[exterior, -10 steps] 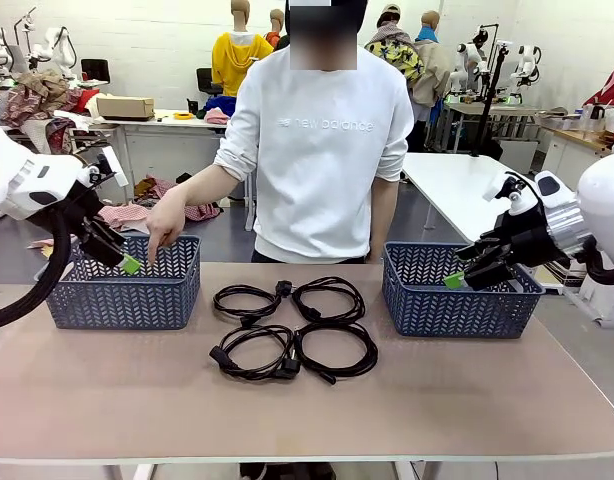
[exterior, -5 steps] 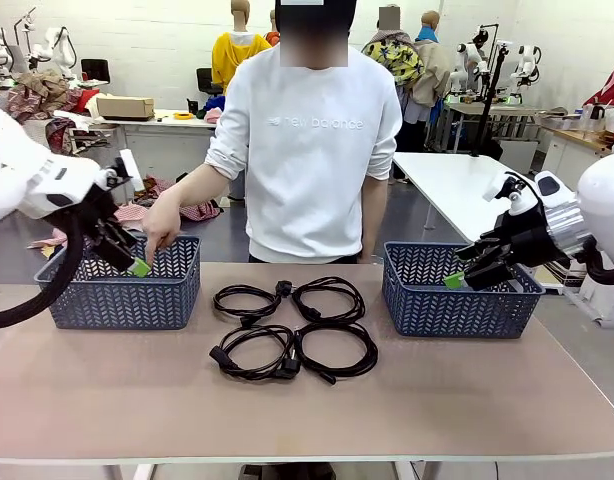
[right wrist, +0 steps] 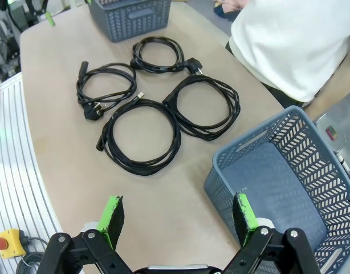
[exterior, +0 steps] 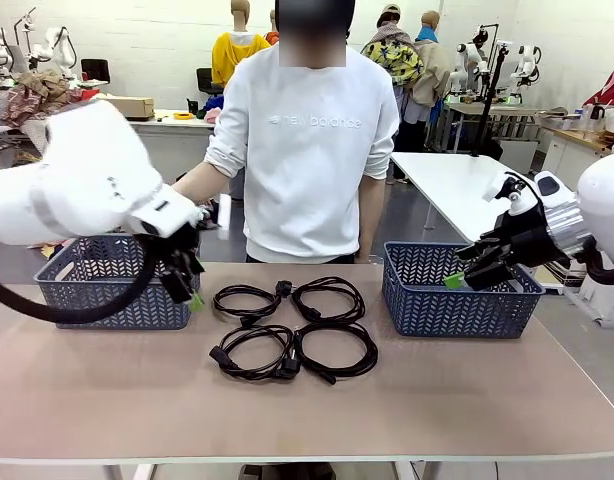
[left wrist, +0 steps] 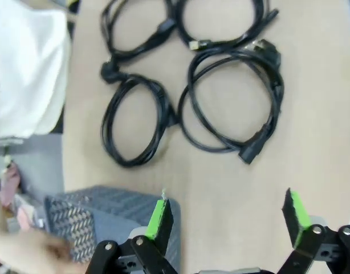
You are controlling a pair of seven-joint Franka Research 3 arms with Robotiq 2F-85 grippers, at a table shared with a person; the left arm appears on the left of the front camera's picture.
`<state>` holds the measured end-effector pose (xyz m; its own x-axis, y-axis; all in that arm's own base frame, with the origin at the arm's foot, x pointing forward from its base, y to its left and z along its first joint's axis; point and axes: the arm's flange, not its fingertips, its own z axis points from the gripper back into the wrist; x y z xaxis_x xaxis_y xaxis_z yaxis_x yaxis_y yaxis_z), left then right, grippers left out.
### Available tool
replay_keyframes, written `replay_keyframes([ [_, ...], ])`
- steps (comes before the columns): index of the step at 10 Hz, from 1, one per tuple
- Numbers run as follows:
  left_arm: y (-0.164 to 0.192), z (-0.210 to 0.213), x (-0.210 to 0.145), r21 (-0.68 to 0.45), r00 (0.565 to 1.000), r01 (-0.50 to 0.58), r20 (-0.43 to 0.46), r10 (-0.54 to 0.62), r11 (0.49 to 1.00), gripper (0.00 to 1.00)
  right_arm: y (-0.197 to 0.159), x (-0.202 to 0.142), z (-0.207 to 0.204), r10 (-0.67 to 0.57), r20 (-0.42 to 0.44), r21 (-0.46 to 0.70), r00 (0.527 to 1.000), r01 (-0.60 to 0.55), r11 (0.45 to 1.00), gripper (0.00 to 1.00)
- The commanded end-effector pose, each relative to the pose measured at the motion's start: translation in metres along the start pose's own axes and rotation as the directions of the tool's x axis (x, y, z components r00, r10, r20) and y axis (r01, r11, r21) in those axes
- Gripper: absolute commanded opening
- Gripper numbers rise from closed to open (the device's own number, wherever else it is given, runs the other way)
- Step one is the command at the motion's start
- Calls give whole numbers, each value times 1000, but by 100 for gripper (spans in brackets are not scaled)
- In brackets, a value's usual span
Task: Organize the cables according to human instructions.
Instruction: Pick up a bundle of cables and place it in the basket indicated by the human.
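Four coiled black cables [exterior: 293,350] lay clustered mid-frame on one table [exterior: 437,400], two blue baskets flanked them, left basket [exterior: 97,300], right basket [exterior: 457,305], left gripper [exterior: 187,290] gaped empty beside the cables, right gripper [exterior: 457,280] gaped empty over the right basket, one person [exterior: 307,150] stood behind.

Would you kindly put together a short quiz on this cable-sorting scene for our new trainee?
1. How many thin black coiled cables lie on the beige table?
2. True or false: the left gripper, black with green pads, is shut on a cable.
3. Which is the right gripper nearest? A) the blue-grey lattice plastic basket on the robot's right; B) the basket on the robot's left; C) the cables.
Key: 1. four; 2. false, its jaws stand open and hold nothing; 3. A.
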<state>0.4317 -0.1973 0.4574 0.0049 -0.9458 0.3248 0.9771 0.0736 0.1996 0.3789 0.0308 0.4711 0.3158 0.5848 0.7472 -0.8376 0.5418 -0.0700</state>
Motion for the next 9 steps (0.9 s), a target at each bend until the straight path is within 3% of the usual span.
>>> replay_keyframes([
  [1, 11, -22, 20, -36, 995, 45, -82, -48, 998, 100, -4, -1, -2, 17, 22, 11, 1000, -17, 1000, 100],
  [5, -7, -83, 55, -130, 981, 54, -176, -77, 990, 100, -4, -1, -2, 17, 22, 11, 1000, -17, 1000, 100],
  [9, -18, -122, 60, -186, 973, 67, -206, -106, 980, 100, -4, -1, -2, 17, 22, 11, 1000, -17, 1000, 100],
])
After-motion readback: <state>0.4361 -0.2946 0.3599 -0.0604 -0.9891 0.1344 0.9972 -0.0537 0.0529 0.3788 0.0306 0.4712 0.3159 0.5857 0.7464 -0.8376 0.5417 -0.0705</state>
